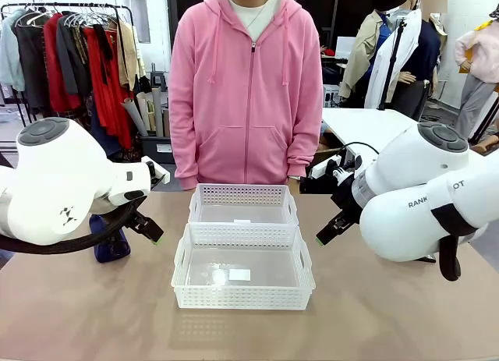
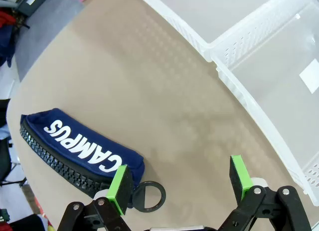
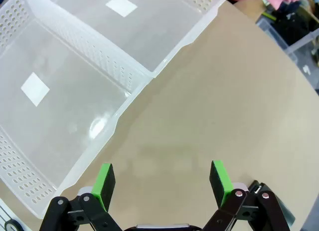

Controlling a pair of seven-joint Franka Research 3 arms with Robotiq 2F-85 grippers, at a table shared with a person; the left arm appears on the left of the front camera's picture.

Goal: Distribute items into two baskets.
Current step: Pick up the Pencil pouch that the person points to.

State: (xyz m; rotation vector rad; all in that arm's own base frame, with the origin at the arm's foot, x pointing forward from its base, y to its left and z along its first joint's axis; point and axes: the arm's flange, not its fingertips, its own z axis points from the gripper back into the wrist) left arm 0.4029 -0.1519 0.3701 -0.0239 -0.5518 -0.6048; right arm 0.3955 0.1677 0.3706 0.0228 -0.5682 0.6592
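On the near part of the tan surface (image 1: 78, 314) sits the larger white rectangular plastic basket (image 1: 243, 299) with perforated sides and a small white label (image 1: 239, 274) on its floor. Its far rim meets the smaller white perforated plastic basket (image 1: 243, 194), which lies just beyond it and has a label (image 3: 121, 5) of its own. Left of the baskets, under the left arm (image 1: 58, 182), the navy blue zip pouch with white "CAMPUS" lettering (image 2: 75, 151) lies on the surface, well apart from both baskets. The left jaws are spread wide above the bare surface with nothing between them. In the left wrist view one green pad (image 2: 118, 183) overlaps the pouch's end beside its black ring pull (image 2: 148, 196), and I cannot tell whether they touch. Right of the baskets, the right jaws also stand spread, their green pads (image 3: 103, 183) over bare surface close to the larger basket's corner. At the far edge stands a person in a pink zip hoodie (image 1: 245, 88), with a clothes rack (image 1: 70, 57) behind at far left.
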